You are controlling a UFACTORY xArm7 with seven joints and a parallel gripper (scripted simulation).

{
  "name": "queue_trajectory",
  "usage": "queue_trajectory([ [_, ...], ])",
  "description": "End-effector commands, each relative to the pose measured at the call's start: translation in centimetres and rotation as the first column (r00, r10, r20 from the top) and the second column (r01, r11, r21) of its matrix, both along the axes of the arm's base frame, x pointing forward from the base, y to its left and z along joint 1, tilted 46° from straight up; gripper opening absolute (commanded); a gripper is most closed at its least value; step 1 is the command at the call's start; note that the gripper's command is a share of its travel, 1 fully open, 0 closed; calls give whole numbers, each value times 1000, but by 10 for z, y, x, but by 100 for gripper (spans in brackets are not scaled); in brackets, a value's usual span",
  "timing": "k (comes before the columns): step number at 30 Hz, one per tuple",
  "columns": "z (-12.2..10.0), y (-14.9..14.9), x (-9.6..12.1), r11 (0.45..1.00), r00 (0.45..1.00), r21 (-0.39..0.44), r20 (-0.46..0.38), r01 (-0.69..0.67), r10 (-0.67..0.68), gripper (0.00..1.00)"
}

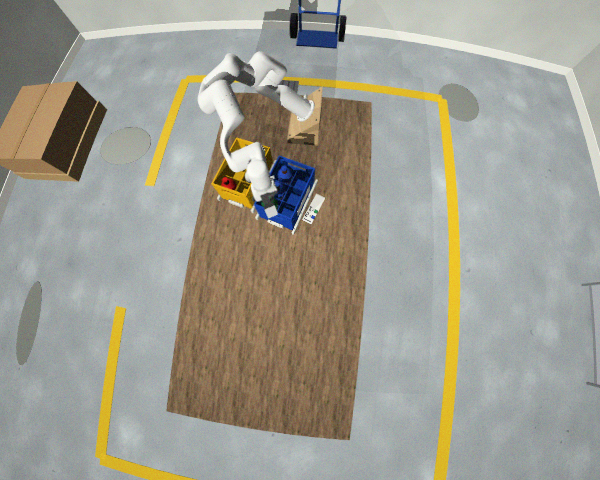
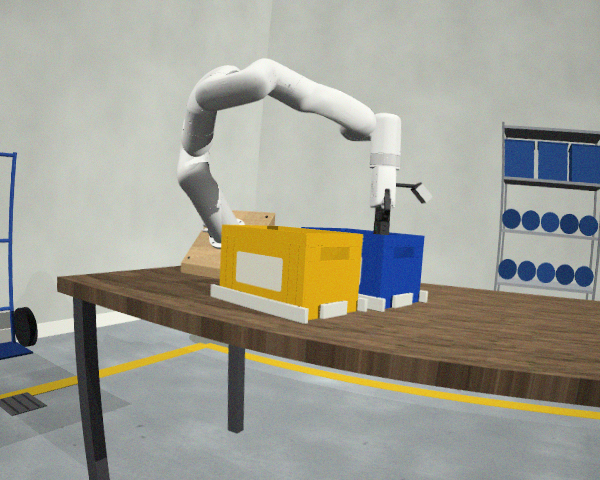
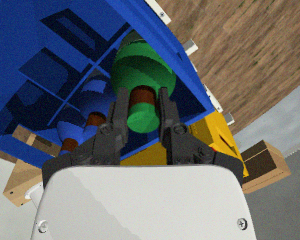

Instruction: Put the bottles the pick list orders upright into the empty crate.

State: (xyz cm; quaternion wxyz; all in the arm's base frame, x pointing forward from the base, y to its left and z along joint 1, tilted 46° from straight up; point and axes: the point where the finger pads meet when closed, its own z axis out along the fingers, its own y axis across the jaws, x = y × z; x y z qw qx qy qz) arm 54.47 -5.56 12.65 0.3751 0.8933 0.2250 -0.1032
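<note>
Gripping the green bottle (image 3: 142,79) by its neck, tool (image 3: 144,135) clenched; rigid, top-heavy, likely slick — keep vertical into blue crate (image 3: 46,34) cell.
</note>
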Motion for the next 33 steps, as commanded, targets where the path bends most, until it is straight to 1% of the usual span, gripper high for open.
queue_trajectory([
  [1,0,2,1,1000,1000,2,4,-4,4,0],
  [33,-10,-9,1,1000,1000,2,4,-4,4,0],
])
